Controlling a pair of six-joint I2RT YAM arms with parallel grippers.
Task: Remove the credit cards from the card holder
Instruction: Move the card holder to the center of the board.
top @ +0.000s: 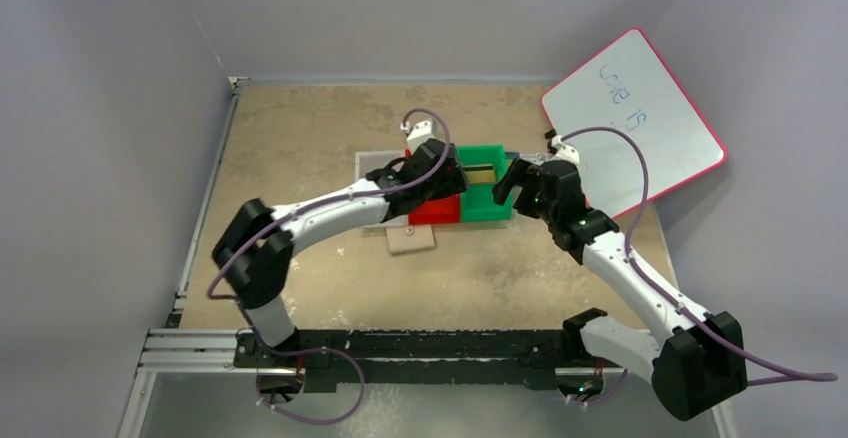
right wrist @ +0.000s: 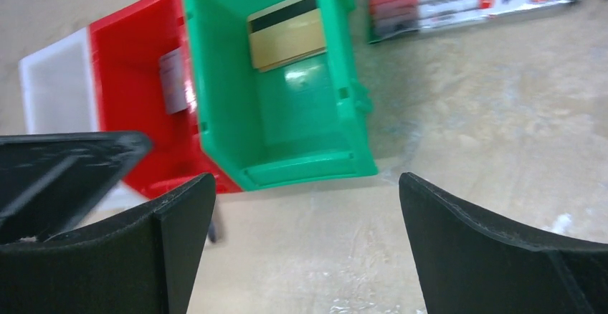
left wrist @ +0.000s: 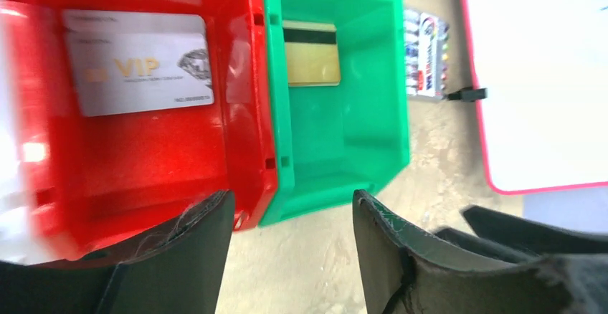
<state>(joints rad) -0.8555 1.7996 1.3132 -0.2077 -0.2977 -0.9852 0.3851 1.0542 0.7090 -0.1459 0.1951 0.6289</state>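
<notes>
The tan card holder (top: 411, 240) lies flat on the table just in front of the red bin (top: 434, 210). A silver VIP card (left wrist: 140, 63) rests inside the red bin (left wrist: 165, 156). A gold card with a black stripe (left wrist: 312, 52) lies in the green bin (left wrist: 391, 77). My left gripper (left wrist: 292, 196) hovers over the red bin, open, nothing between its fingers. My right gripper (right wrist: 307, 179) is wide open and empty, at the right edge of the green bin (right wrist: 215, 77), where the gold card (right wrist: 287, 31) also shows.
A white bin (right wrist: 57, 84) adjoins the red bin on its far side from the green one. A striped marker pack (left wrist: 426, 63) lies beyond the green bin. A pink-edged whiteboard (top: 630, 123) leans at the back right. The two grippers are close together.
</notes>
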